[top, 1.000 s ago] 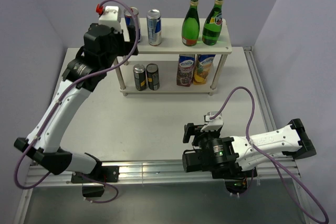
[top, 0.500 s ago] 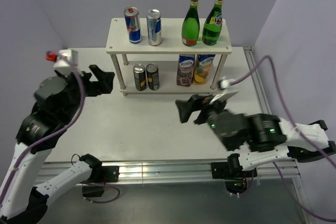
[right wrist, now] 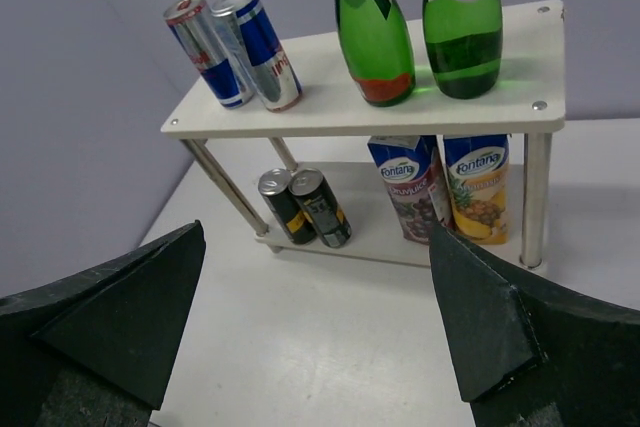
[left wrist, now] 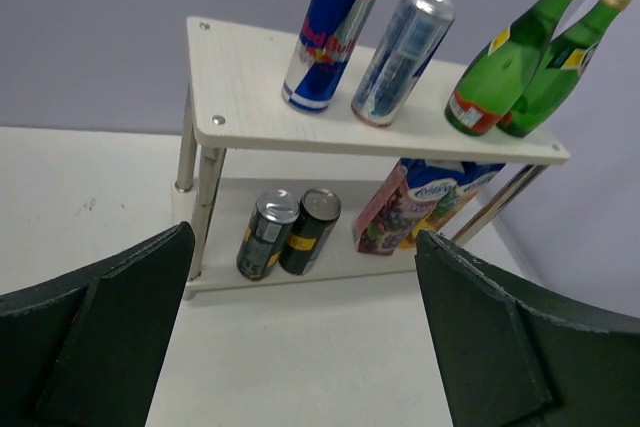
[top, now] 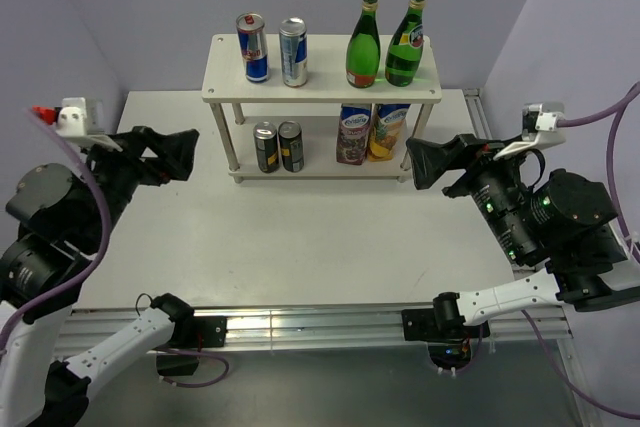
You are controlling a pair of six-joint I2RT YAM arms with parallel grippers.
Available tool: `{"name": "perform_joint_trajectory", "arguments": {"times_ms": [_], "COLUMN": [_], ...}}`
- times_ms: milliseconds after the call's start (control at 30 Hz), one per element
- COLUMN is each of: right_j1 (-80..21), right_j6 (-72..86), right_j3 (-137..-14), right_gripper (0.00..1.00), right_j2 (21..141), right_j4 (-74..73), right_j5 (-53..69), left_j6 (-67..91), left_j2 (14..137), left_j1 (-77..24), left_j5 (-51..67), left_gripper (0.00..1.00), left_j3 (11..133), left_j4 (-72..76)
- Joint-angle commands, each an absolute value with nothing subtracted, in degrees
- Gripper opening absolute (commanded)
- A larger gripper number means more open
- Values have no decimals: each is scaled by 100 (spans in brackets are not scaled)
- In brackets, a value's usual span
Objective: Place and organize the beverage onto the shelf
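1. The shelf (top: 325, 97) is standing at the upper middle of the frame, and the drinks are already sitting on it. A blue-red can (top: 252, 48) and a silver can (top: 293, 52) are standing side by side at the left of the top board, with two green bottles (top: 363, 43) upright at its right.
2. On the lower board, two dark cans (top: 265, 146) are standing close together at the left. Two juice cartons (top: 352, 133) are leaning together at the right.
3. The left end effector (top: 178, 154) is hanging at the left of the frame with its jaws spread wide and nothing between them. It is pointing towards the shelf but sitting well apart from it.
4. The right end effector (top: 425, 162) is hovering at the right, near the shelf's end legs. Its jaws are also wide apart and empty.
5. I am seeing no drink left on the surface (top: 300, 247), so I am judging the placing step done and the task to be at its close.
6. The next move is looking like a retreat, or at most a small tidy. Any reach back in is calling for care around the tall bottles, which would tip easily.
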State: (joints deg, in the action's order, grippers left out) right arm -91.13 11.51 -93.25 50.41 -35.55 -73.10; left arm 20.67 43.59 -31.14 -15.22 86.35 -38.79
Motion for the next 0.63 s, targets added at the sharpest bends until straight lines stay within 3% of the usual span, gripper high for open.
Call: {"name": "perform_joint_trajectory", "arguments": {"times_ms": [0, 367, 600], "right_j1": [-9097, -9097, -9062], "right_j6": [1387, 1389, 740], "right_j3": [-9351, -9247, -8764], "right_gripper": [100, 100, 100], "right_j2": [4887, 4869, 4711], "right_j4": [-4094, -4210, -3280], "right_j5": [-7462, -7303, -7015], "left_j6": [1907, 1687, 1722], "left_j2": [4455, 4623, 4614], "left_j1": [-3111, -3103, -3103], "left_j5": [-1336, -1512, -1617], "left_gripper": [99, 99, 99], "left_j3": [8455, 7893, 7770], "left_j4": [-3473, -2945, -2918]}}
